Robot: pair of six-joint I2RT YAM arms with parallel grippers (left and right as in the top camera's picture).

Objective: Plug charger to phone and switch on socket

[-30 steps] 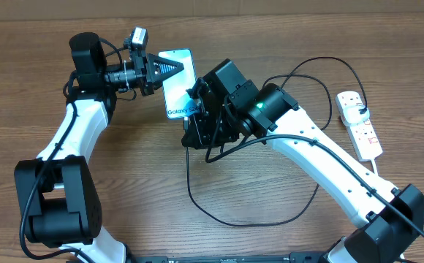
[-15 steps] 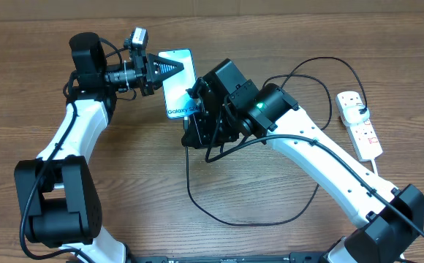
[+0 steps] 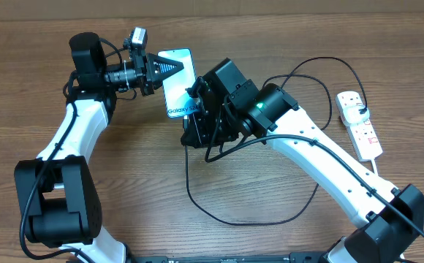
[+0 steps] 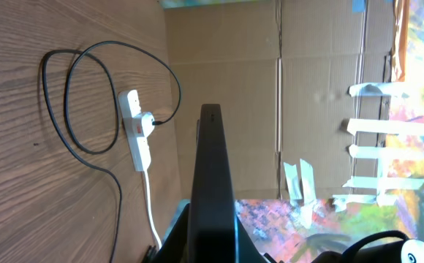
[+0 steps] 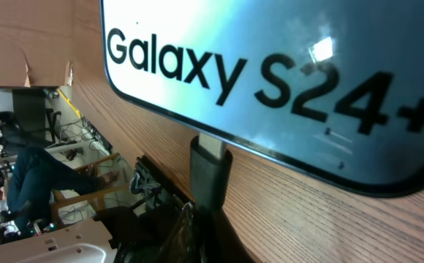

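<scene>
Two arms meet at the phone (image 3: 181, 91), which sits toward the far side of the table (image 3: 139, 190) with its screen lit and facing up. Left gripper (image 3: 174, 67): jaws closed on the phone's far end, one finger lying over the glass in the overhead view; the left wrist view looks along the phone edge-on. Right gripper (image 5: 197, 234): jaws pinched tight on the charger (image 3: 188, 175) just behind its plug tip (image 5: 210, 172), with the tip aimed at the phone's near short edge. In the right wrist view the tip touches that edge, but a short pale stretch shows between the plug body and the phone. I judge it to be at the port and not pushed fully home, though I cannot be sure. The cable runs in a loose loop across the table to the white adapter (image 3: 354, 106), which is already seated in the end outlet of the socket (image 3: 365, 135), well off to the right. The switch position is too small to read. Left to do: finish seating the plug, let go of it, then reach the socket and press its switch.
</scene>
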